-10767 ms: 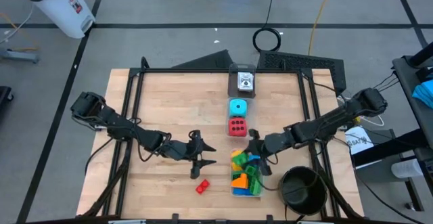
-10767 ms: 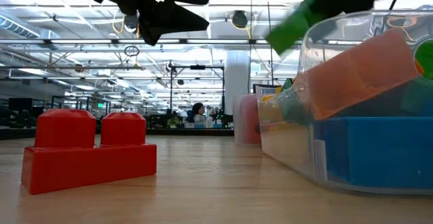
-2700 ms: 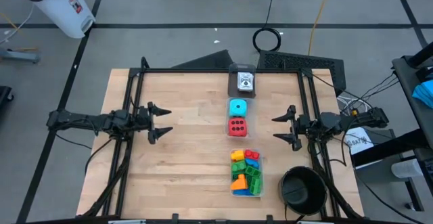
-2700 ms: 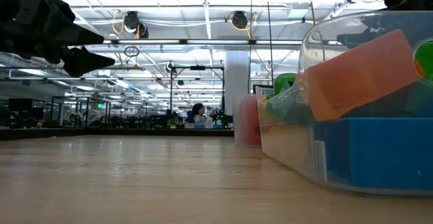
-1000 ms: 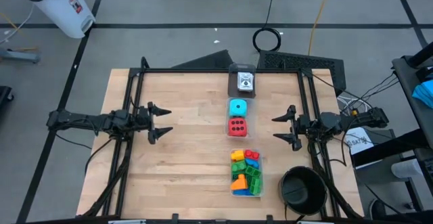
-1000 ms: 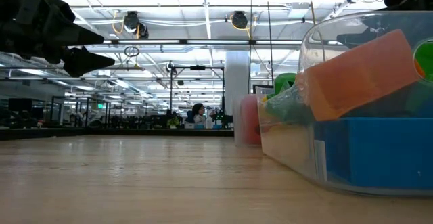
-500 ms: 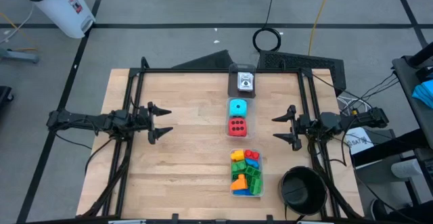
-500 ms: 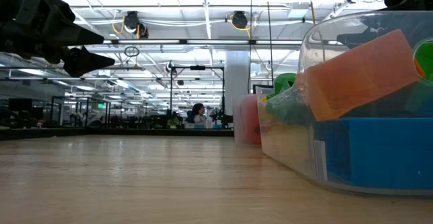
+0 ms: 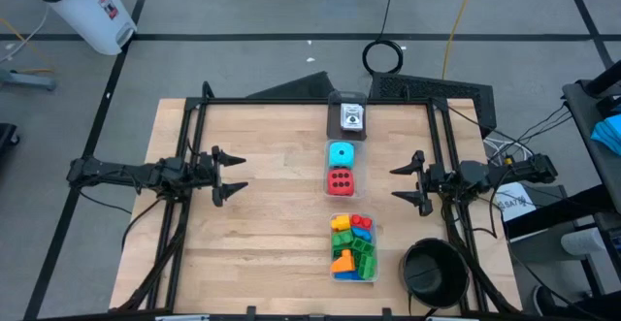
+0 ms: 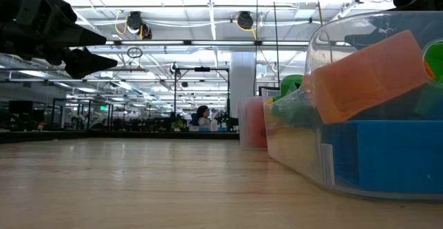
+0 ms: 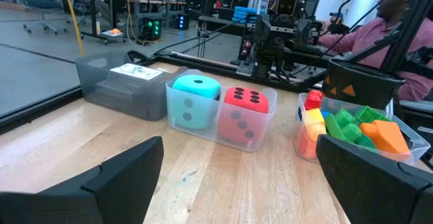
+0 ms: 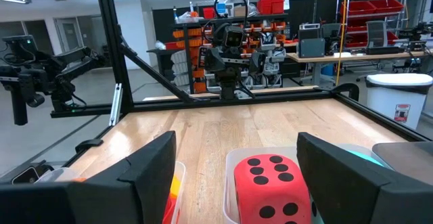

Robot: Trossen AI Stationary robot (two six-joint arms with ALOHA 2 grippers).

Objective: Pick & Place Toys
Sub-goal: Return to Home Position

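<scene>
Bricks (image 9: pixel 351 247) apparently binned; left tool (image 9: pixel 242 172), right tool (image 9: pixel 393 183) withdrawn.

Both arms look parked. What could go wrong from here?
Little, probably. The bricks sit heaped in the clear box, with an orange brick tilted high near its rim, so a bump could spill them. The left gripper and right gripper hang open, apart from everything.

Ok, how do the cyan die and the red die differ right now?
The cyan die has black pips; the red die has black ones too. The cyan die shows one pip on top, the red die several. The cyan die sits beside the card box, the red die nearer the brick bin. Both are rounded cubes of like size, side by side in one clear box.
</scene>
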